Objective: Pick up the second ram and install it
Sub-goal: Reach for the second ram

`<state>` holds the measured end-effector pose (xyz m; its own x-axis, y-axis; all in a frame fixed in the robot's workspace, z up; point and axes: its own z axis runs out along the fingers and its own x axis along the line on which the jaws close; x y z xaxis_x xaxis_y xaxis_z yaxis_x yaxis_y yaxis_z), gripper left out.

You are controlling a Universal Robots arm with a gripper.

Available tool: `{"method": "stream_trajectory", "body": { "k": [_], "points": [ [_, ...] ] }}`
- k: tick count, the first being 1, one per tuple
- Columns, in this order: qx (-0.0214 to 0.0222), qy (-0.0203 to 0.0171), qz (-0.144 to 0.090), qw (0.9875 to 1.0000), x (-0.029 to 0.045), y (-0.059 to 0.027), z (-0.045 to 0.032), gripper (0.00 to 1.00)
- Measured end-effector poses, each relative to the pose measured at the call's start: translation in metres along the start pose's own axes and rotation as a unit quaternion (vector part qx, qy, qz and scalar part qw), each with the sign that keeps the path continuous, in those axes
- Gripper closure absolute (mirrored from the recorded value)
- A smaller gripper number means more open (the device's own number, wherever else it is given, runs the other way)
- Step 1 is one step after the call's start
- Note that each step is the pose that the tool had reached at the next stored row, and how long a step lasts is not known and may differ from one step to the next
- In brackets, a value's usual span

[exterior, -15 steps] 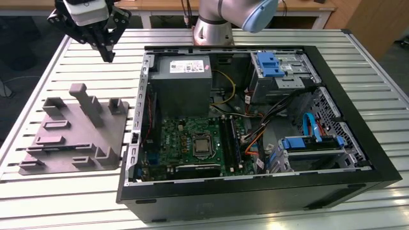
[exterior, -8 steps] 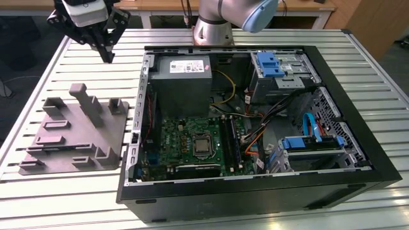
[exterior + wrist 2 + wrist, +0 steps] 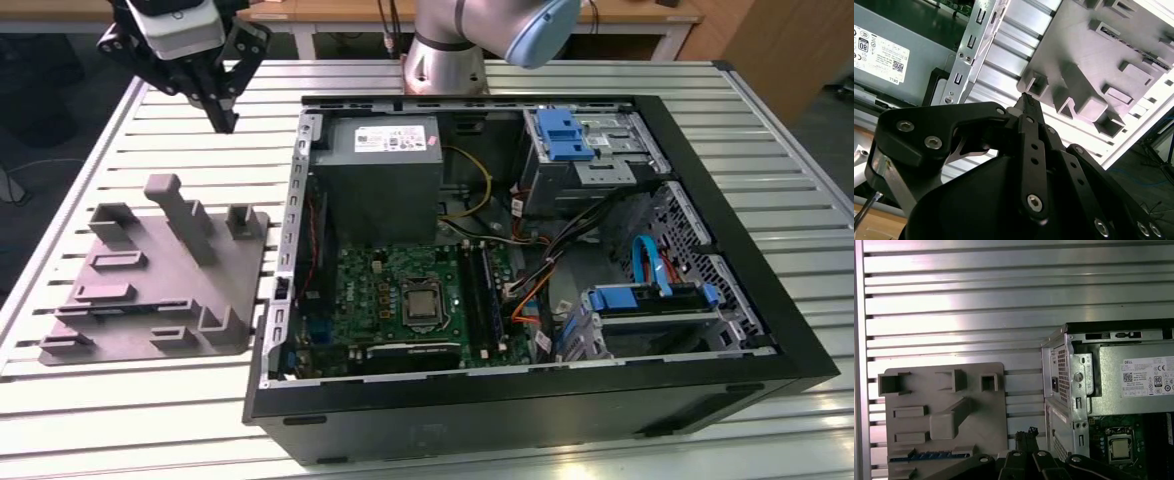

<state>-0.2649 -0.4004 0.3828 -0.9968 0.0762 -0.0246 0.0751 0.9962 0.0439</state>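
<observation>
Dark and likely brittle, the second ram (image 3: 929,456) in the grey fixture (image 3: 985,420) wants an edge pinch; your claw (image 3: 1026,98) is closed, empty.

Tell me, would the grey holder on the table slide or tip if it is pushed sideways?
The grey holder would probably slide, not tip: its base is wide and lies flat on the slatted table. It looks like stiff, rather light plastic, so a small push may shift it.
</observation>
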Motion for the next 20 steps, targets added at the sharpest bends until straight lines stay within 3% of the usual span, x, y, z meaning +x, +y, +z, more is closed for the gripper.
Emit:
{"method": "stream_trajectory", "body": {
  "k": [8, 20],
  "points": [
    [0.0001, 0.0, 0.0, 1.0, 0.0043, -0.0009, 0.0028, 0.89],
    [0.0001, 0.0, 0.0, 1.0, 0.029, -0.0116, 0.0082, 0.89]
  ]
}}
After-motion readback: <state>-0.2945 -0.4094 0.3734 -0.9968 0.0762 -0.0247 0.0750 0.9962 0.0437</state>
